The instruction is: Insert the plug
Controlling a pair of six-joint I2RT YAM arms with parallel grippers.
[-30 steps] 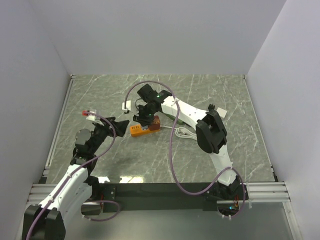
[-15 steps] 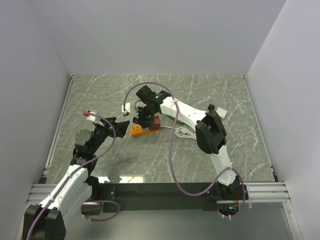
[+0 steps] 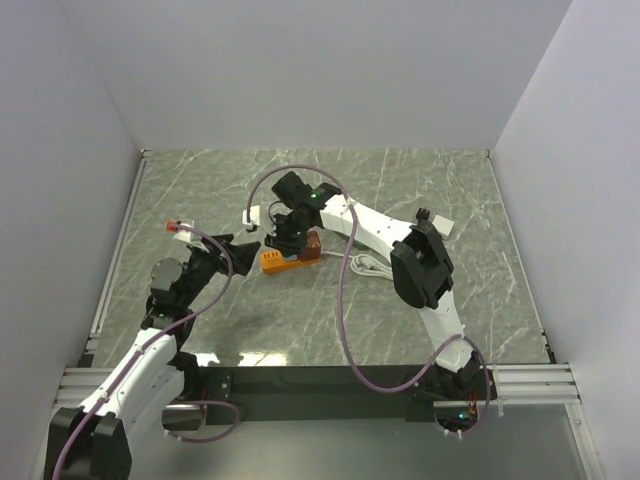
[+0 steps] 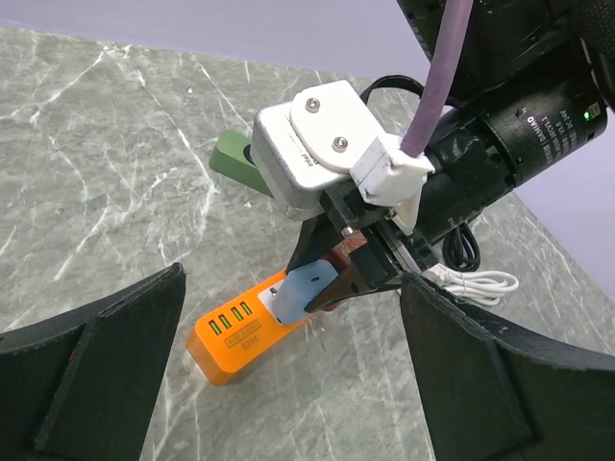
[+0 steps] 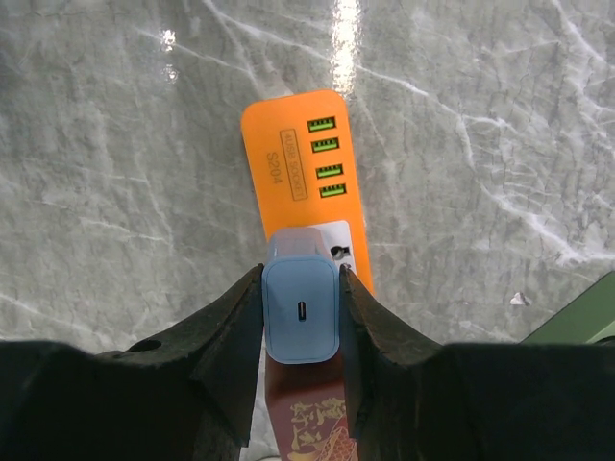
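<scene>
A light blue plug [image 5: 302, 307] is clamped between the fingers of my right gripper [image 5: 302, 288], which is shut on its sides. The plug sits tilted over the white socket face [image 5: 338, 248] of the orange power strip [image 5: 303, 163], its front end touching or just above the socket. From the left wrist view the plug [image 4: 300, 293] leans onto the strip [image 4: 240, 331]. My left gripper [image 4: 291, 288] stands wide open just left of the strip, holding nothing. In the top view the right gripper [image 3: 283, 238] covers the plug above the strip [image 3: 278, 261].
A dark red block with gold print [image 5: 309, 423] sits at the strip's end under the right gripper. A coiled white cable [image 3: 372, 265] lies right of the strip. A green object [image 4: 231, 154] lies behind it. White walls enclose the marble table [image 3: 450, 190].
The right gripper with the plug has barely moved over the strip. The left arm has not moved.
</scene>
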